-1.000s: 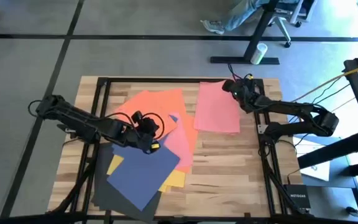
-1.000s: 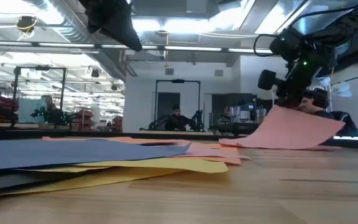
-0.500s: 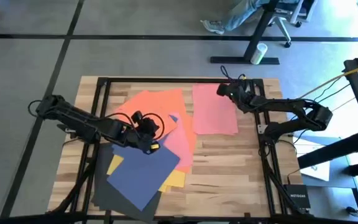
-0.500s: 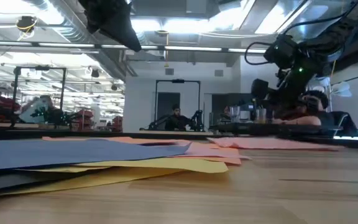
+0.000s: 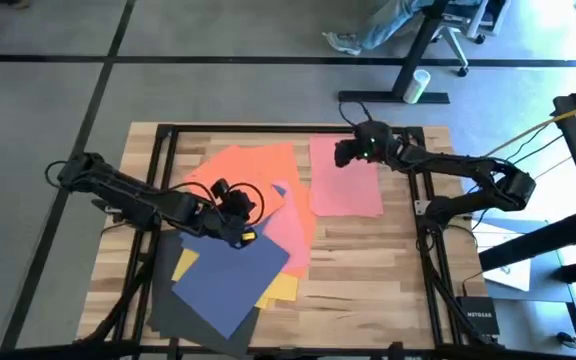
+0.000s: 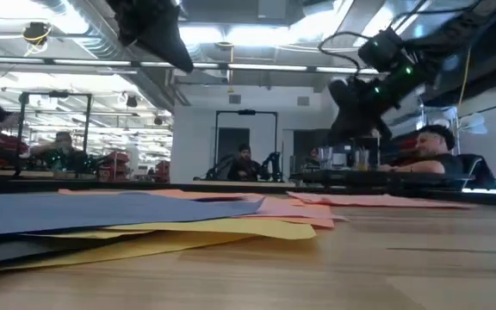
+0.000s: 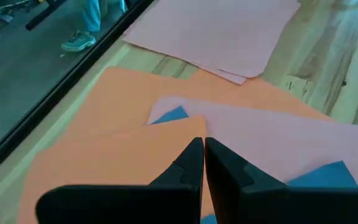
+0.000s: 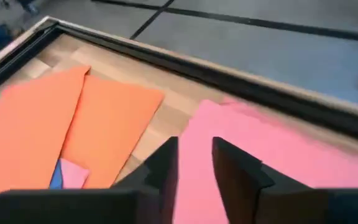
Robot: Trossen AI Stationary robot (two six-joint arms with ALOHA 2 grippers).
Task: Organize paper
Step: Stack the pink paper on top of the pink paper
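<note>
Right gripper lifted off, above flat pink sheet.

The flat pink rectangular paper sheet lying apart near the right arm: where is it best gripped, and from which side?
Probably at its far edge. The flat pink rectangular paper sheet lies flat on the wooden table, so only an edge can be pinched. The right gripper, fingers apart, hangs just above that edge; approaching from above seems most direct.

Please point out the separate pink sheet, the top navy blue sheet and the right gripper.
separate pink sheet (image 5: 348,185), high view, its flat middle.
top navy blue sheet (image 5: 230,280), high view, its centre.
right gripper (image 5: 340,153), high view, between its fingertips.
</note>
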